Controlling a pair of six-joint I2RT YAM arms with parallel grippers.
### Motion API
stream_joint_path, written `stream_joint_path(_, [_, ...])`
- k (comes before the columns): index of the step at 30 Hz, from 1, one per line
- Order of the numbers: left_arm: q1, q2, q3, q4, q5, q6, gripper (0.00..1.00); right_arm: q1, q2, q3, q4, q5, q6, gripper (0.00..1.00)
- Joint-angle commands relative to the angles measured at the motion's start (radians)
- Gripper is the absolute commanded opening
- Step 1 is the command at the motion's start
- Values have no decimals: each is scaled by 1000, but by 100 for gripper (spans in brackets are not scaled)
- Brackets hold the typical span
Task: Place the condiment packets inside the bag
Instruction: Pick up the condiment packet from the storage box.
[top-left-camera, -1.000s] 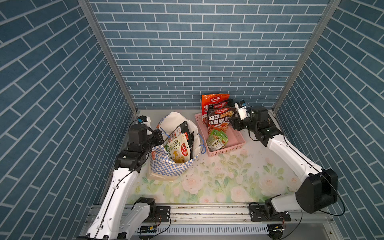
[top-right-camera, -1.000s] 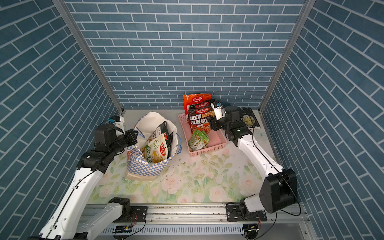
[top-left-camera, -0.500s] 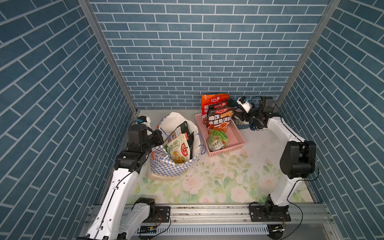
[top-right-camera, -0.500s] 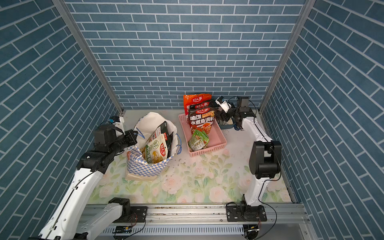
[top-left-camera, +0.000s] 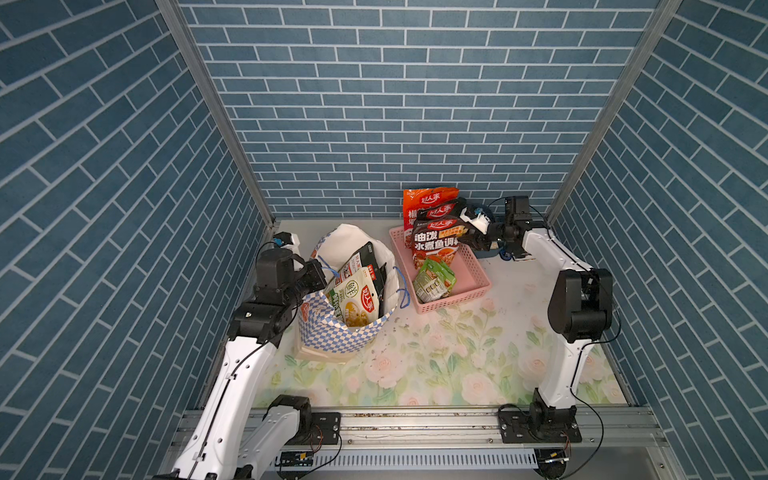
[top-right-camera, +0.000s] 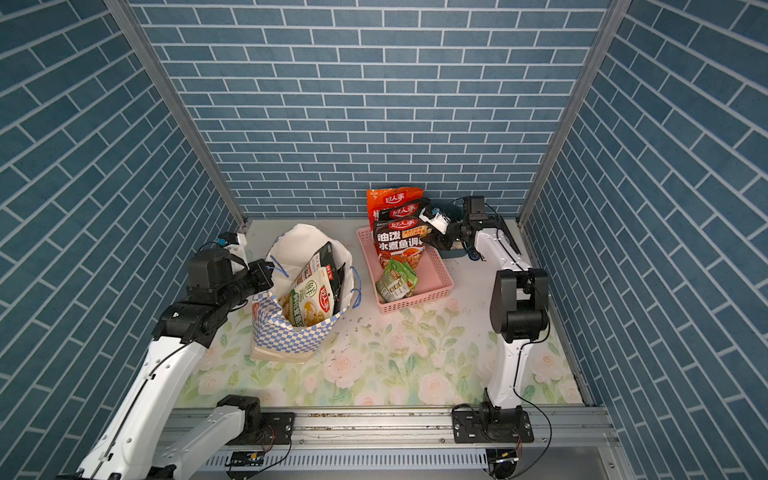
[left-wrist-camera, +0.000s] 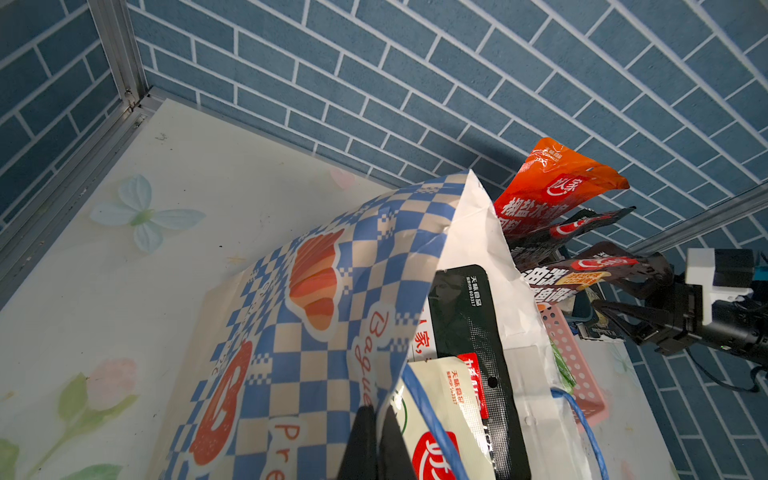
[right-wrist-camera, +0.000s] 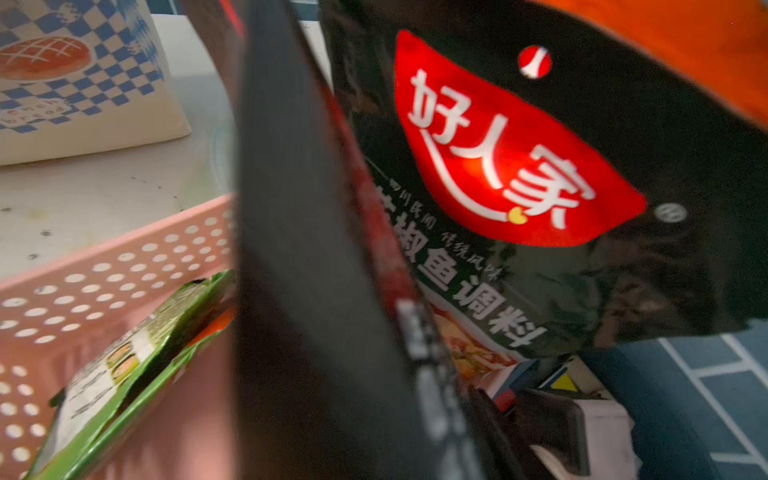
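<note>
Condiment packets: two stand in the bag at left and four more wait at the basket, centre-right. You are partway through the task.
Left gripper (top-left-camera: 319, 275): fingers closed on the bag's left rim, beside a blue cord handle, holding the mouth open.
Checkered paper bag (top-left-camera: 340, 334): upright on the floral mat, left of the basket and just apart from it.
Packets in the bag: a pale packet (top-left-camera: 354, 302) sits on the near side and a black-backed packet (top-left-camera: 369, 261) behind it. Both poke above the rim.
Pink basket (top-left-camera: 454, 301): perforated, running near to far.
Packets at the basket: an orange-red packet (top-left-camera: 430, 198) is farthest, upright by the wall. A small black packet (top-left-camera: 441, 211) comes next, then a large black packet (top-left-camera: 434, 246) in front. A green packet (top-left-camera: 434, 281) lies tilted at the near end.
Right gripper (top-left-camera: 471, 241): it reaches in from the right at the large black packet's right edge, fingers partly spread. The right wrist view is blurred, so you cannot tell whether a pad touches the packet.
Step in hand: judged as lining up a grasp on the next packet, most likely one of the black ones.
Next move: get a single packet's edge between the pads before closing, so its neighbours stay put. Lift it clear of the basket wall, carry it left, then lower it into the held-open mouth behind the two packets there.
</note>
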Motion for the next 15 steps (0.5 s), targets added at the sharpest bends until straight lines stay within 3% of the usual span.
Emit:
stream_joint_path(1, [-3, 8, -4, -59, -9, 13, 0, 25, -55, -25, -69, -8, -64, 56])
stream_joint_path(9, [-3, 5, -9, -56, -9, 9, 0, 93, 27, 34, -136, 28, -102, 51])
stream_joint_path(11, [-3, 5, -6, -62, -14, 12, 0, 104, 43, 52, -151, 48, -106, 39])
stream_joint_path(14, [-3, 2, -3, -66, -17, 12, 0, 110, 25, 49, -124, 89, -87, 7])
stream_joint_path(15, [-3, 1, -3, -66, -16, 12, 0, 111, 7, 36, -94, 112, -65, 0])
